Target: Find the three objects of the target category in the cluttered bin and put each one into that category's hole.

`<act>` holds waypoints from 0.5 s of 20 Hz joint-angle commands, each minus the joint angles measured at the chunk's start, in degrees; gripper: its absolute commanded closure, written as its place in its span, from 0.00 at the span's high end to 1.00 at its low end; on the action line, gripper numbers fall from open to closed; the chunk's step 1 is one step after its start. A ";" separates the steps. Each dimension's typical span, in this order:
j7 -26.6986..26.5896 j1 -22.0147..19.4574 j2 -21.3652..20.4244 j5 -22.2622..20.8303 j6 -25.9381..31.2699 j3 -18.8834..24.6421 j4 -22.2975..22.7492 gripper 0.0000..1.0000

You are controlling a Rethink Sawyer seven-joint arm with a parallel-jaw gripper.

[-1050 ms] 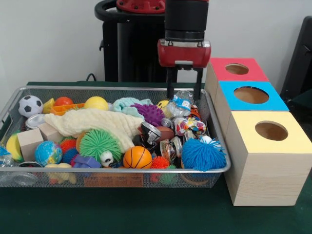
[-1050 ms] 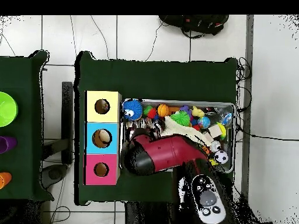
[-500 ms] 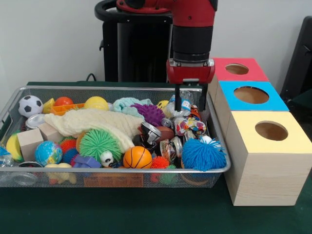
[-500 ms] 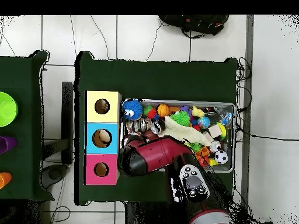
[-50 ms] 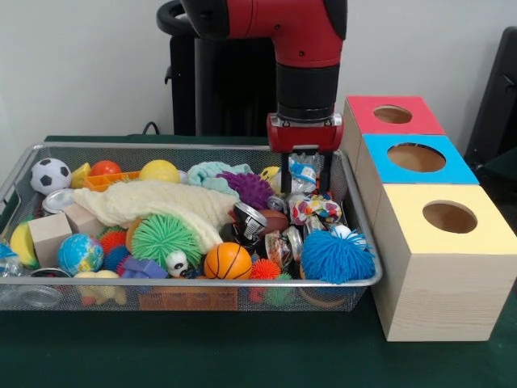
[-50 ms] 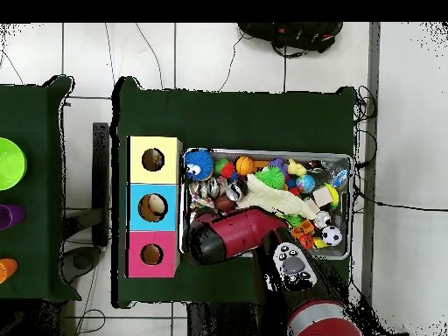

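Note:
A wire mesh bin [image 5: 186,147] holds several toys, balls, cans and a cream cloth [image 5: 161,202]. My gripper [image 5: 305,174] is down in the bin's far right corner. Its fingers [image 5: 284,171] stand open on either side of a crumpled clear plastic bottle with a blue label [image 5: 303,170]. In the overhead view the red arm [image 6: 236,236] covers the gripper and that corner of the bin [image 6: 348,159]. Right of the bin stand three wooden boxes with round holes: red [image 5: 363,121], blue [image 5: 380,153] and yellow [image 5: 412,234].
A silver can [image 5: 249,217] and a patterned ball [image 5: 315,208] lie just in front of the gripper. Nearer the front are a blue fuzzy ball [image 5: 336,256], a basketball [image 5: 227,261] and a green fuzzy ball [image 5: 164,238]. A soccer ball [image 5: 50,175] sits far left.
The gripper has come down from above the bin into its far right corner, so its fingers now straddle the plastic bottle. The arm lowered over that corner.

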 commanded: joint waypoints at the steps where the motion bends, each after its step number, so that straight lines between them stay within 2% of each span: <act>1: 1.66 0.43 3.07 -2.49 -3.73 0.65 -5.57 1.00; 10: 6.28 6.80 5.20 -1.15 -7.13 -3.89 -7.47 1.00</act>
